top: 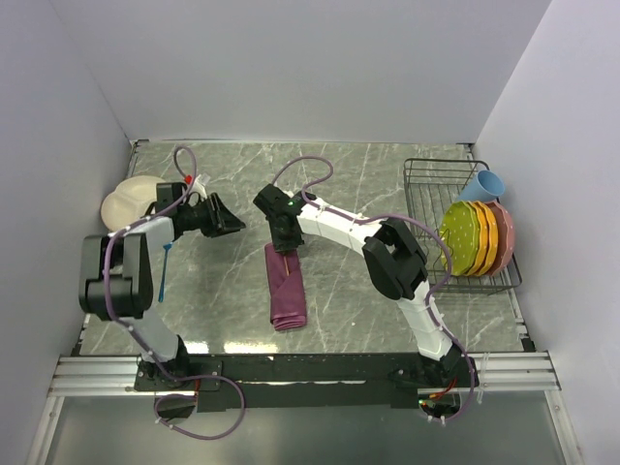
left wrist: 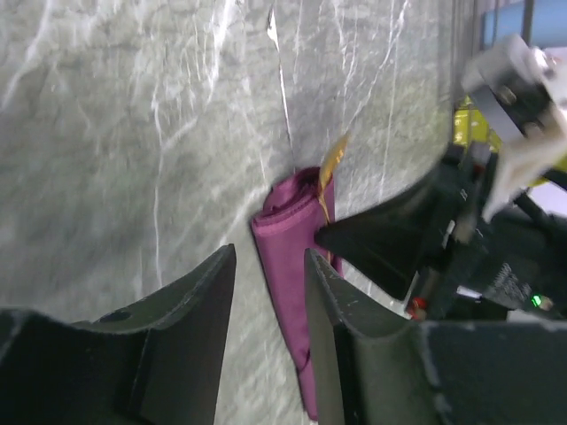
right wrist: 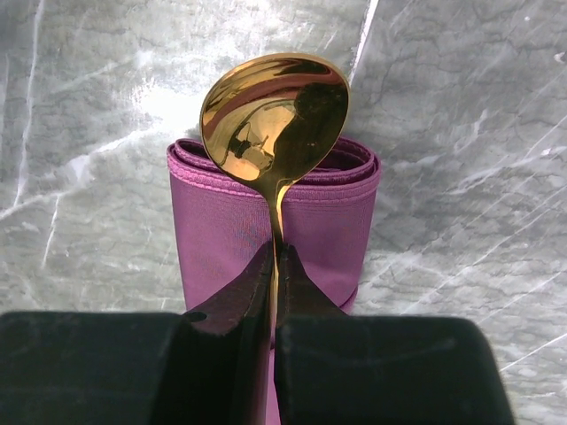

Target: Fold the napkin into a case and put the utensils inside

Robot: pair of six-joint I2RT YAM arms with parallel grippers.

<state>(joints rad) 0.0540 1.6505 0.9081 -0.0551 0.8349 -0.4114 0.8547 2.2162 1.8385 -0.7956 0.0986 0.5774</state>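
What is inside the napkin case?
The napkin case shows nothing in its open end; the gold spoon, pinched in the right hand, is over it. Cloth hides the rest inside.

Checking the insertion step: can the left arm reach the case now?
Probably yes: only bare table lies between the left gripper and the case, though the right gripper, holding the spoon, crowds its far end.

Bright, even overhead light; soft faint shadows in top view. Left wrist view motion-blurred, table veins smeared. Right wrist view sharp: spoon mirrors glare, white hotspot on table beside it, bottom foreground dark.
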